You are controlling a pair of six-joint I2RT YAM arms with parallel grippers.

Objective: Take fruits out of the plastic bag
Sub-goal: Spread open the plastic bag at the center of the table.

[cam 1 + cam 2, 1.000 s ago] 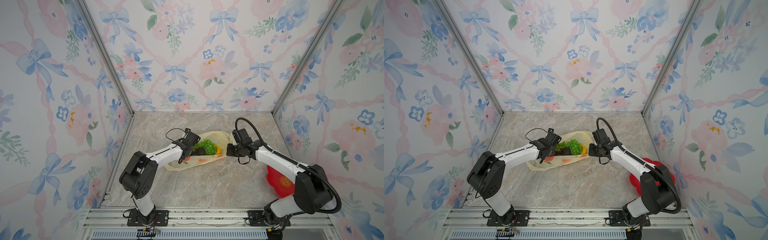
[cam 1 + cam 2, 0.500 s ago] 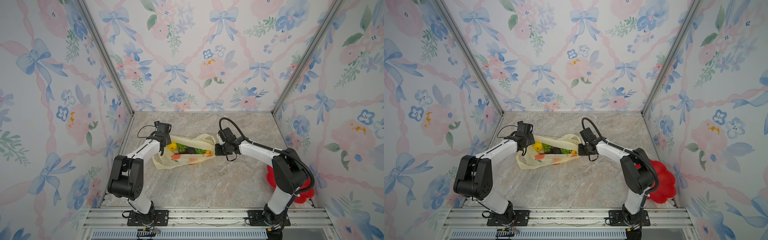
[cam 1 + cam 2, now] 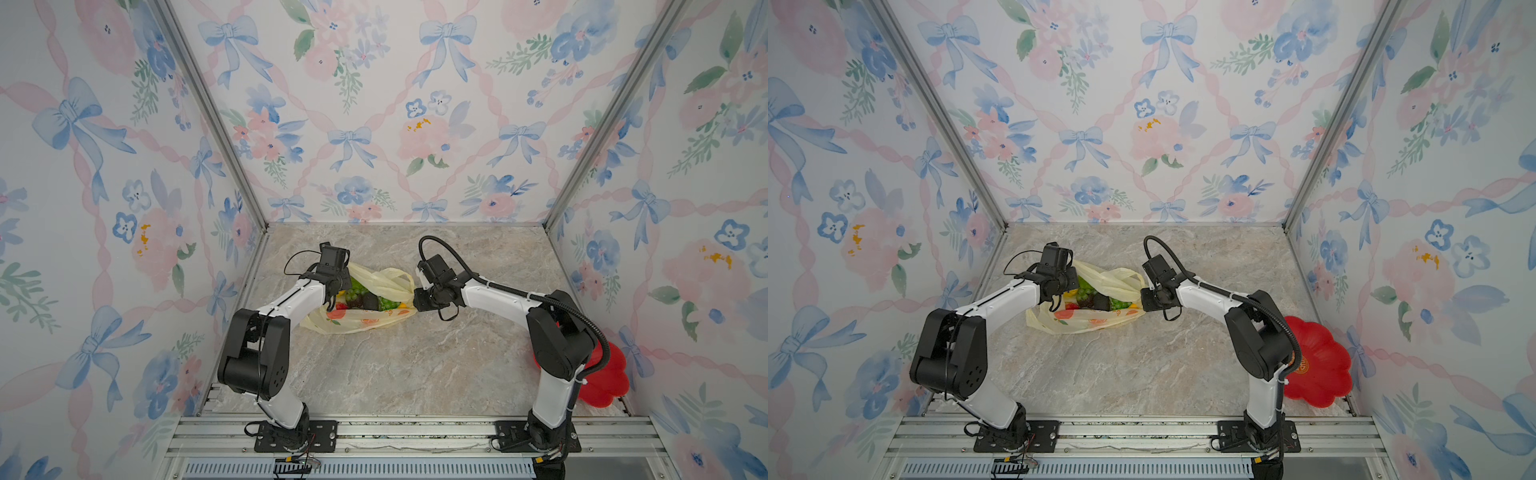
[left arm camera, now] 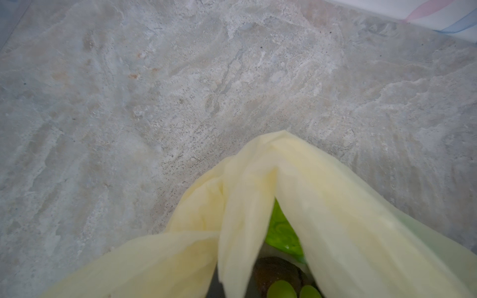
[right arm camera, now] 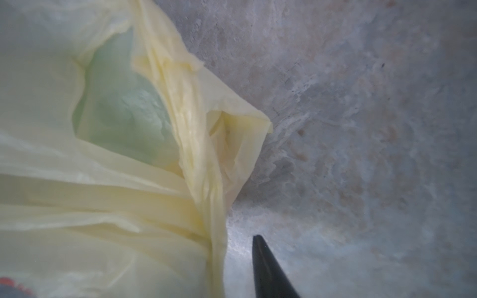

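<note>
Left of centre on the surface (image 3: 415,365), the bag (image 3: 365,322) holds all fruits (image 3: 368,300); none out. Left end effector (image 3: 336,291) clamps its left side; right end effector (image 3: 417,298), jaws apart, at its right end.

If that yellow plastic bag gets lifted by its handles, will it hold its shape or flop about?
Probably floppy: the plastic bag lies crumpled, and its handle droops in soft folds. It likely sags around the fruits inside, which could shift or spill from the open mouth. Its film looks thin, green showing through, so it may tear.
</note>
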